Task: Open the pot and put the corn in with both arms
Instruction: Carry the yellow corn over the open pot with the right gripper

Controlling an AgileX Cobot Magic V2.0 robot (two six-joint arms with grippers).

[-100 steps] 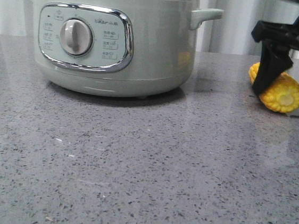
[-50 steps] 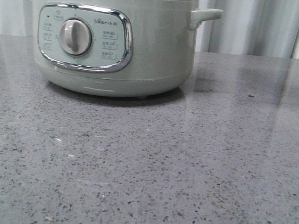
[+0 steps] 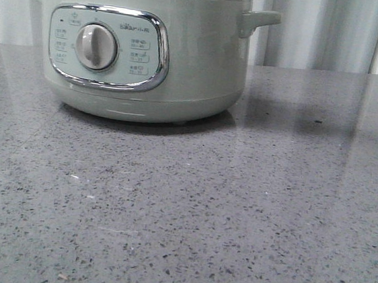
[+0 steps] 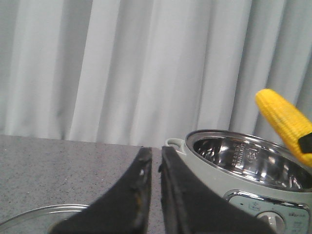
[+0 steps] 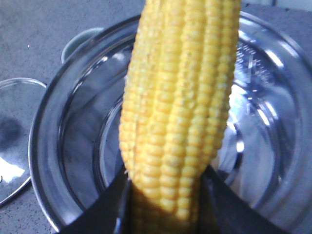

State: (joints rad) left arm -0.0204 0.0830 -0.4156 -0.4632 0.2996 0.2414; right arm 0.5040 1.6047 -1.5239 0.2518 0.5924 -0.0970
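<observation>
The pale grey-green pot (image 3: 184, 60) stands open at the back left of the table, with no lid on its steel rim. Neither gripper shows in the front view. In the right wrist view my right gripper (image 5: 165, 204) is shut on the yellow corn (image 5: 180, 97) and holds it over the pot's shiny steel inside (image 5: 73, 126). In the left wrist view the corn (image 4: 282, 119) hangs above the pot (image 4: 209, 168). My left gripper (image 4: 155, 156) is beside the pot, its fingers nearly touching and holding nothing.
A glass lid (image 5: 12, 146) lies on the grey speckled table beside the pot; its rim also shows in the left wrist view (image 4: 29, 217) under my left gripper. White curtains hang behind the table.
Earlier my right gripper held the corn on the table at the far right. It has since lifted out of the front view, and the corn with it.
</observation>
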